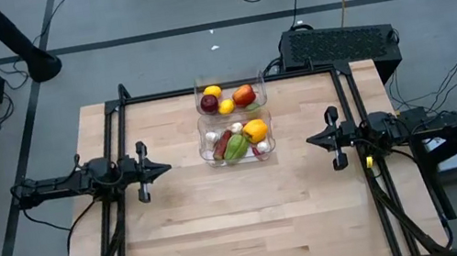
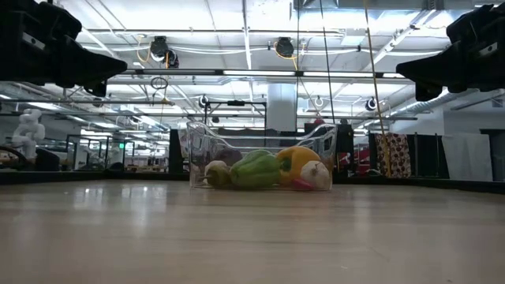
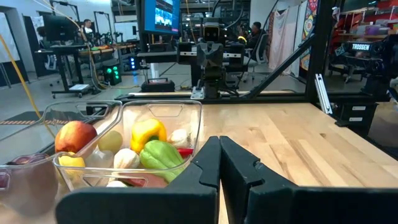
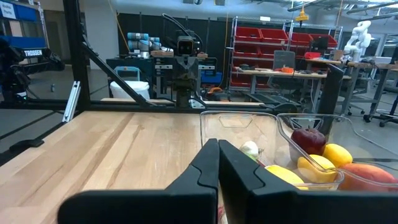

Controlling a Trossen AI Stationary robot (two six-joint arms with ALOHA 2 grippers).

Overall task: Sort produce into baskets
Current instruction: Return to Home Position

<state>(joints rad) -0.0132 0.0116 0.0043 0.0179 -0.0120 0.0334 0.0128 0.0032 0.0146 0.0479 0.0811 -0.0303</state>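
Observation:
Two clear baskets stand one behind the other at the table's far middle. The far basket [image 1: 230,94] holds lemons [image 1: 212,92] and red apples [image 1: 244,95]. The near basket [image 1: 236,141] holds a green pepper [image 1: 235,147], a yellow pepper [image 1: 255,130], a dark red pepper, garlic bulbs [image 1: 212,138] and a red chilli. My left gripper [image 1: 166,167] hovers shut at the table's left, pointing level toward the baskets. My right gripper [image 1: 311,140] hovers shut at the right, facing it. Both are clear of the baskets.
A black metal frame [image 1: 231,85] runs around the table's edges. A black box [image 1: 340,42] sits beyond the far right corner. Bare wood lies between the grippers and in front of the baskets. People and workbenches show in the room beyond.

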